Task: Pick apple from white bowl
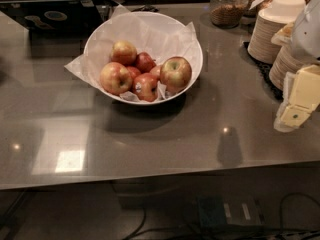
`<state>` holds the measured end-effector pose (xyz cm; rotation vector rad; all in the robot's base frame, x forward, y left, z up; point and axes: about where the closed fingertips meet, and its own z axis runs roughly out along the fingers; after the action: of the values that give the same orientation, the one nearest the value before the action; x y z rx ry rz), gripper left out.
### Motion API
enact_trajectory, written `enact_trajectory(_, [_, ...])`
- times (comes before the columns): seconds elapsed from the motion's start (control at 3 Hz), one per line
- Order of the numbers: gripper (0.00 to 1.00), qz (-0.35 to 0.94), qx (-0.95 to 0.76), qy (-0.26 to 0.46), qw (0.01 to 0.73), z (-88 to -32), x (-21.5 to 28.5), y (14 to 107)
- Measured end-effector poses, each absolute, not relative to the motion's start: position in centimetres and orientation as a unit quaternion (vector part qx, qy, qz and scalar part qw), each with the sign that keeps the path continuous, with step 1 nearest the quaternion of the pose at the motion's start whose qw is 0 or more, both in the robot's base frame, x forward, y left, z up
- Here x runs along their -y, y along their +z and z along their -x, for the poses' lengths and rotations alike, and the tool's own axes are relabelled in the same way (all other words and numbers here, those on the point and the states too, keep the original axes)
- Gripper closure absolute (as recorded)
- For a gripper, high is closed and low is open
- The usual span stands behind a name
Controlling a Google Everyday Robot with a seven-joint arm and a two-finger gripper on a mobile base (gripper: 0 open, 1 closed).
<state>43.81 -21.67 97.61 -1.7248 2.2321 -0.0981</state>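
Observation:
The white bowl (192, 44), lined with crinkled white paper, stands on the grey counter at centre-left. It holds several apples. The apple (175, 72), the largest, red streaked with a yellow-green patch at its stem dimple, sits at the bowl's right side by the rim. A smaller dark-red apple with a sticker (145, 86) lies at the front, and a yellow-orange apple (115, 77) at the left. My gripper (296, 109), cream-coloured, hangs at the right edge of the view above the counter, well to the right of the bowl and empty.
Stacks of beige paper plates (272, 34) stand at the back right, behind my gripper. A glass jar (227, 6) stands behind the bowl. A black appliance (50, 16) sits at the back left. The counter's front edge (160, 176) runs across the bottom, with cables below.

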Motion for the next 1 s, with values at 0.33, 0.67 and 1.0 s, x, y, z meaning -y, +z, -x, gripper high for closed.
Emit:
enact_trajectory(0.33, [0.00,0.603,-0.781,-0.034,0.159,-43.8,21.7,97.6])
enact_trajectory(0.67, [0.00,0.604,-0.778,-0.028,0.168,-44.2,21.1,97.5])
enact_trajectory(1.0, [0.00,0.615,-0.763,-0.013,0.200,-45.9,18.7,97.2])
